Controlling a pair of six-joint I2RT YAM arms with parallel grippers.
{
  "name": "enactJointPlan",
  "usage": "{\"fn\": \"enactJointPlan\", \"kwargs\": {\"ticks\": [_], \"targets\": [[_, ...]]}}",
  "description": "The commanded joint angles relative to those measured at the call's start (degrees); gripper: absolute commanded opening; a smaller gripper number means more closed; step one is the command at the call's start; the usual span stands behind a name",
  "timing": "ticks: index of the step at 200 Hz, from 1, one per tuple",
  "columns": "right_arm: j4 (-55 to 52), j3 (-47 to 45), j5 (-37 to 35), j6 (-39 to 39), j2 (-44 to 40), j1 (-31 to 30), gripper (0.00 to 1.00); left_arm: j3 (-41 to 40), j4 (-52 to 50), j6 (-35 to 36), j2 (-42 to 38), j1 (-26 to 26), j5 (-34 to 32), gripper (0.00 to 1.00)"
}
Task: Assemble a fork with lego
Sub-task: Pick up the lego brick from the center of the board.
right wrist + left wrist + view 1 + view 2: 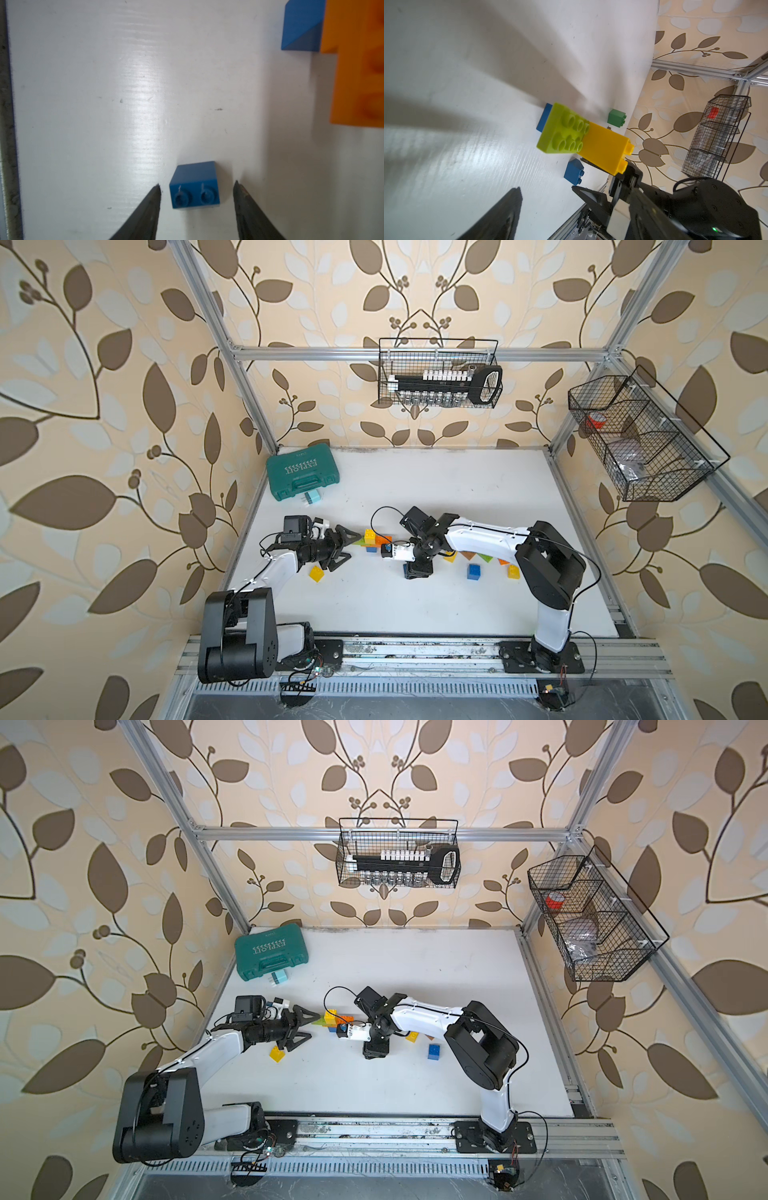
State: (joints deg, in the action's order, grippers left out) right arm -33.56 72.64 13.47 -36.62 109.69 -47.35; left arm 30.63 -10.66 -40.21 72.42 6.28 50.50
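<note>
The white table [436, 489] is taken in first. The teal tool case [301, 472] is laid at its far left corner, well apart from the work. One wire basket [440, 373] is hung on the far rail and a second basket [640, 439] on the right frame.

The left arm [274, 568] is stretched in from the near left. The right arm [490, 535] is folded across from the near right.

The left gripper [354, 546] is held low and level, its jaws spread wide, and nothing is gripped. Just beyond its fingertips, mid-table, a cluster of lego [374, 541] is found. In the left wrist view that cluster is made out as a lime brick [562, 131] butted against a yellow brick [604, 149], with a blue brick [544, 118] behind.

The right gripper [417, 570] is pointed straight down, just right of the cluster and nearer. In the right wrist view its fingertips [153, 199] are set either side of a small blue brick [194, 187] on the table. A gap is left on each side, so the jaws are partly open and nothing is clamped. An orange brick [357, 72] is caught at the edge of that view.

More loose bricks are spotted. A lone yellow brick [316, 573] lies just near of the left gripper. A loose blue brick [473, 571] and another yellow one [513, 571] lie to the right, near the right arm.
</note>
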Motion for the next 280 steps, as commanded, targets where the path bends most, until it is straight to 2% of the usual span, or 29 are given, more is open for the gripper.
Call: {"fn": "enactJointPlan", "kwargs": {"ticks": [1, 26, 59, 76, 114, 154, 225, 280], "targets": [[0.8, -0.6, -0.4, 0.1, 1.3, -0.2, 0.54, 0.1, 1.1, -0.3, -0.4, -0.6, 0.3, 0.83], [0.1, -0.2, 0.1, 0.6, 2.0, -0.3, 0.49, 0.3, 1.0, -0.1, -0.4, -0.5, 0.5, 0.83], [-2.0, 1.0, 1.0, 1.3, 2.5, -0.4, 0.34, 0.3, 2.1, -0.3, 0.6, -0.8, 1.2, 0.84], [-3.1, 1.6, 1.0, 1.4, 2.3, -0.4, 0.31, 0.7, 2.8, -0.5, 1.3, -1.4, 1.3, 0.86], [-3.1, 1.8, 2.5, 2.0, -1.6, 0.3, 0.30, 1.6, 4.9, -1.0, 2.2, -2.7, 0.9, 0.91], [-3.6, 3.2, 4.9, 2.4, -4.5, 2.1, 0.30, 1.9, 8.6, -2.8, 3.9, -4.5, 1.0, 0.91], [-5.0, 7.3, 6.9, 2.7, -4.0, 3.2, 0.30, 2.2, 13.1, -3.6, 7.4, -5.5, 0.4, 0.85], [-7.0, 13.1, 5.7, 1.9, -1.3, 3.5, 0.30, 0.5, 15.2, -3.8, 9.0, -6.1, 0.0, 0.75]]}}
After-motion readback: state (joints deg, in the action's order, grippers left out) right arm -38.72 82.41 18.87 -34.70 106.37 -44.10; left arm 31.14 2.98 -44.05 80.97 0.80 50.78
